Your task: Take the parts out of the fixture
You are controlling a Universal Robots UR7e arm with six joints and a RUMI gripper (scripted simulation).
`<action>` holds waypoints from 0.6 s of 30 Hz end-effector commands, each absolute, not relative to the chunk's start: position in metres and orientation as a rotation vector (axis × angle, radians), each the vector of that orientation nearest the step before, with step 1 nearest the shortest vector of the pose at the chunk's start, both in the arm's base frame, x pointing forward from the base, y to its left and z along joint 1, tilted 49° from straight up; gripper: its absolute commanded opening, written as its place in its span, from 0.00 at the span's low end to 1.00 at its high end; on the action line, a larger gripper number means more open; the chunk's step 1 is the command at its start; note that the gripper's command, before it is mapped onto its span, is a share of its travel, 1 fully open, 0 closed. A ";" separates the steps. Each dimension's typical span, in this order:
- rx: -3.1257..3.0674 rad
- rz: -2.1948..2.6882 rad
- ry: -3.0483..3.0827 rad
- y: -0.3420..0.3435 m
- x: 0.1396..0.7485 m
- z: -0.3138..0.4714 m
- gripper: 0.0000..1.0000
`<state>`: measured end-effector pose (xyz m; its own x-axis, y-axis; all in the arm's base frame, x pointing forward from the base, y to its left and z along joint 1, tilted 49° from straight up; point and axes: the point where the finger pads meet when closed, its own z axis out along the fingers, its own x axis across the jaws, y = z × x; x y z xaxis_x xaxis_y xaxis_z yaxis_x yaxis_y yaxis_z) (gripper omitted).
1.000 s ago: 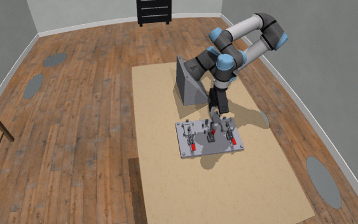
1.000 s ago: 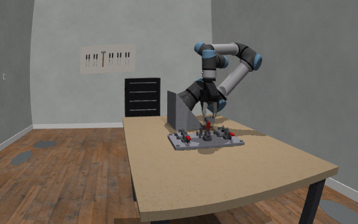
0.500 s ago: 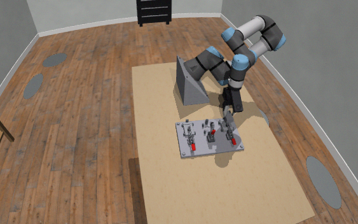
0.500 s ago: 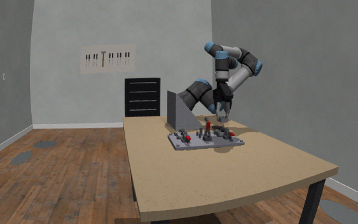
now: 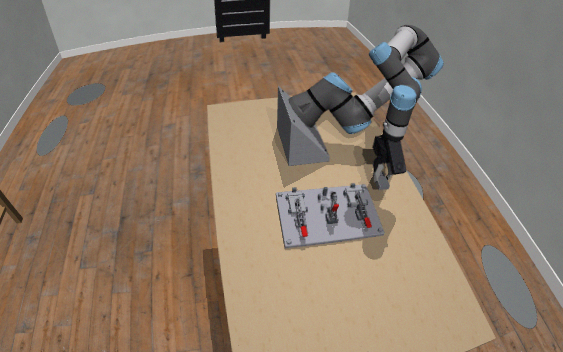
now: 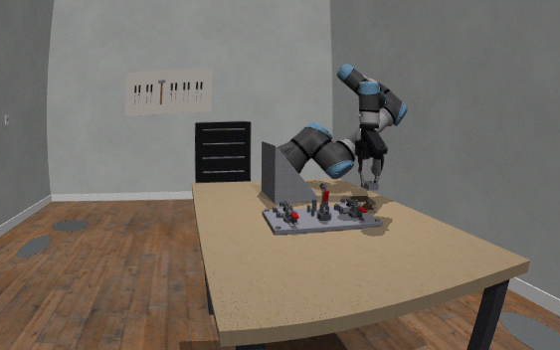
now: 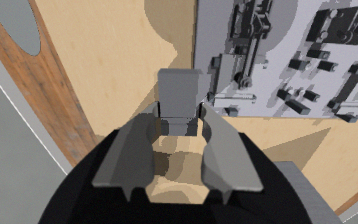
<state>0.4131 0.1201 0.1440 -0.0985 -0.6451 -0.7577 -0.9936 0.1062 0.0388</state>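
Note:
The grey fixture plate (image 5: 329,217) lies on the table with three toggle clamps with red handles. The middle clamp's handle (image 6: 325,195) stands upright; the outer two lie down. My gripper (image 5: 380,180) is shut on a small grey block part (image 7: 179,100) and holds it upright just above the table, beyond the fixture's far right corner. In the exterior view the gripper (image 6: 370,180) hangs with the part (image 6: 371,185) close to the table top. The wrist view shows the fixture (image 7: 290,55) to the right of the held part.
A grey wedge-shaped mount (image 5: 299,132) carries the arm's base behind the fixture. The table's right edge (image 7: 55,100) runs close to the gripper. A black drawer cabinet (image 6: 223,151) stands against the back wall.

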 end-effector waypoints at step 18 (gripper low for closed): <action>-1.598 0.774 1.811 0.139 0.416 0.167 0.00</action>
